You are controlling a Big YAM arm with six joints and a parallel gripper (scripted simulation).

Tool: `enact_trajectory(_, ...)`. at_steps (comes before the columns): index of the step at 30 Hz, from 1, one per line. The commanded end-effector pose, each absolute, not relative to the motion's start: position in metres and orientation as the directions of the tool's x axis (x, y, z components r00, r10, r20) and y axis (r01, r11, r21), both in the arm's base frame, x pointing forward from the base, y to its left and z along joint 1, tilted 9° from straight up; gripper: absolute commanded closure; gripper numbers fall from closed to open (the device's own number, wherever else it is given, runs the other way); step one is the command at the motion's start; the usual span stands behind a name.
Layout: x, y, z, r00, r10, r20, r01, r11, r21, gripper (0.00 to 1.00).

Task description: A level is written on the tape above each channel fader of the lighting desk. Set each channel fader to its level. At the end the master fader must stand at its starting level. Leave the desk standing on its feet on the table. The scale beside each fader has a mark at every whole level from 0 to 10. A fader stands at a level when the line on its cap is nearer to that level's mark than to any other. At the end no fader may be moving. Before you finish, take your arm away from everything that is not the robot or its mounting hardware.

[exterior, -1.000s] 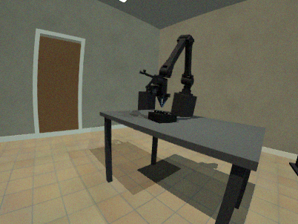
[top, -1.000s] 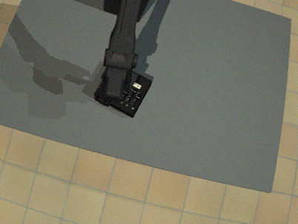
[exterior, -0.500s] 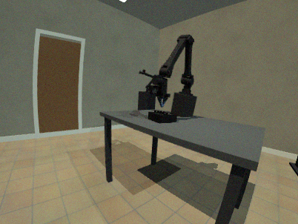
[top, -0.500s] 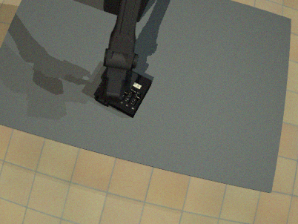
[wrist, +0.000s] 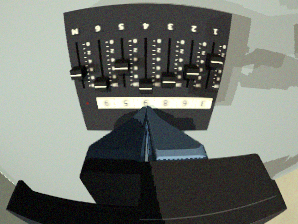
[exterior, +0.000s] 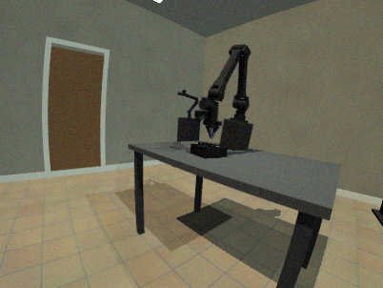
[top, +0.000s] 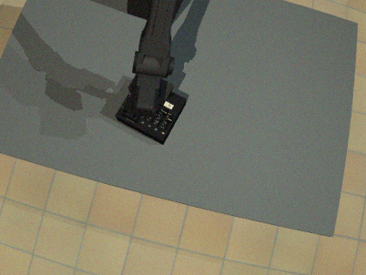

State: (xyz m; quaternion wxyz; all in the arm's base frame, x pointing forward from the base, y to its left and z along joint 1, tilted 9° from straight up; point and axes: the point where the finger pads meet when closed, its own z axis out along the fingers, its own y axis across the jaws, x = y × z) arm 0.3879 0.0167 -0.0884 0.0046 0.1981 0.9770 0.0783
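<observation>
Gripper (wrist: pixel 148 117): fingers pressed together into a point, pinching nothing, hanging just above the desk's near edge.
Desk (wrist: pixel 89 112): black, flat on the grey table (top: pixel 273 114), under the arm (exterior: pixel 224 76).
Faders (wrist: pixel 120 66): seven caps at differing heights along their slots.
Tape (wrist: pixel 193 103): pale strip below the faders in the wrist view; upside-down digits on it.

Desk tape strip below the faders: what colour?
Pale cream tape strip on the black desk; wrist view shows it best.
</observation>
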Motion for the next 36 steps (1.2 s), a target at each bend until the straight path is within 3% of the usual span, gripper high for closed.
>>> enact_trajectory(1, 0.387, 0.024, -0.075, -0.919, 0.393, -0.02, 0.384, 0.908, 0.17, 1.0)
enact_trajectory(36, 0.394, 0.02, -0.072, -0.918, 0.395, -0.026, 0.385, 0.907, 0.172, 1.0)
